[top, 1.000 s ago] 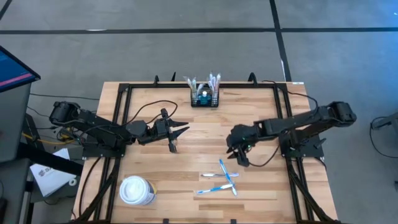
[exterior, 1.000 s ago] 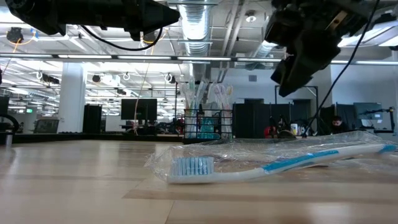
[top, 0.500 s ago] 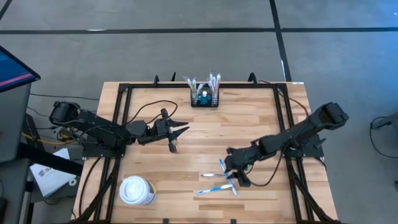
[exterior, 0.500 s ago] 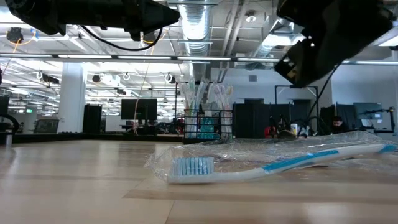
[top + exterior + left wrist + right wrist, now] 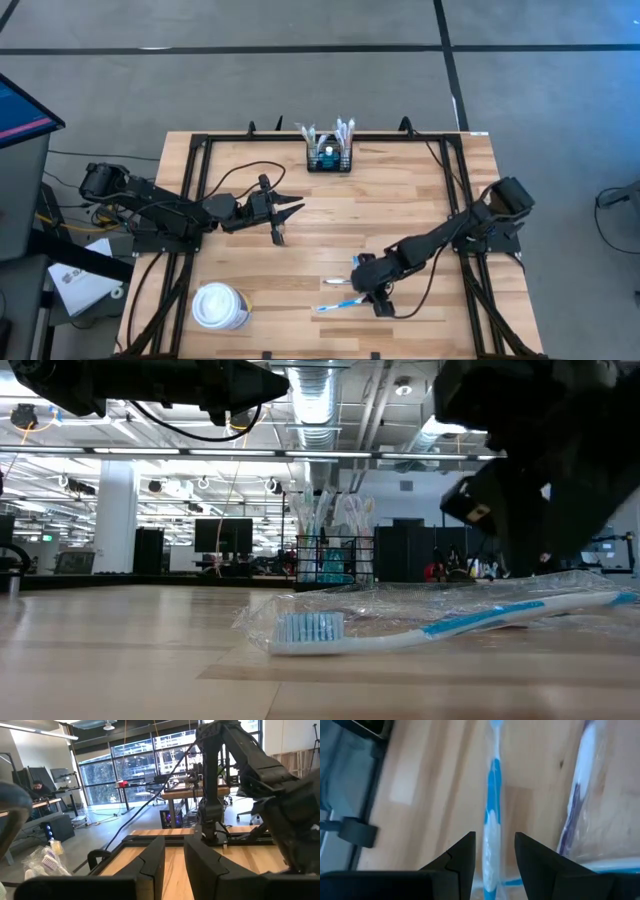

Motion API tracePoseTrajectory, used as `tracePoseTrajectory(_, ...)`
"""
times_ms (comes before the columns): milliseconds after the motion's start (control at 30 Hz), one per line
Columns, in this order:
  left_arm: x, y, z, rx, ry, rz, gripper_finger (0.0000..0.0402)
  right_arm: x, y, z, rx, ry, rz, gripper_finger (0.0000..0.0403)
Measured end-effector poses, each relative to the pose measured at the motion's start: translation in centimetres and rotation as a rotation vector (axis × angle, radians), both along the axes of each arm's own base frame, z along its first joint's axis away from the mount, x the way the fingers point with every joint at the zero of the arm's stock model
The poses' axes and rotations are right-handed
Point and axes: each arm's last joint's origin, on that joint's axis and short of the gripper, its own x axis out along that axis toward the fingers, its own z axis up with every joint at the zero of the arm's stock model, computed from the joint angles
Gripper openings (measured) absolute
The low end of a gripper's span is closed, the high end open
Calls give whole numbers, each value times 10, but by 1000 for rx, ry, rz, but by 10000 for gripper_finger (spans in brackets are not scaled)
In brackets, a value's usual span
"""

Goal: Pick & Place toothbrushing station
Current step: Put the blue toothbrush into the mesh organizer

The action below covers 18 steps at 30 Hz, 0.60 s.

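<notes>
Your right gripper (image 5: 372,290) has dropped over the wrapped toothbrushes (image 5: 342,304), jaws parted astride a blue-and-white toothbrush (image 5: 492,827). Your left gripper (image 5: 287,212) hovers open mid-table. The toothbrushing station (image 5: 329,156) sits at the table's (image 5: 400,190) far edge.

You're working on a pale wooden table (image 5: 330,225) with a smooth, faintly glossy plank grain, framed by matt black metal rails (image 5: 195,190). The toothbrushes (image 5: 430,628) are glossy blue-and-white or purple-and-white plastic in crinkly clear film (it catches the light), while the toothbrushing station (image 5: 329,158) is black wire mesh. The cup (image 5: 220,306) looks like matt white paper.
</notes>
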Motion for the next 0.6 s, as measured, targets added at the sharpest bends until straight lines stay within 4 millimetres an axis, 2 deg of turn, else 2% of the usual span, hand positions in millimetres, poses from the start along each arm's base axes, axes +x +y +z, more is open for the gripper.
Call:
tracePoseTrajectory(200, 0, 0, 0, 0, 0, 0, 67, 7, 3, -10, -32, 93, -20, 127)
tracePoseTrajectory(600, 0, 0, 0, 0, 0, 0, 67, 6, 5, -13, -16, 154, -39, 127)
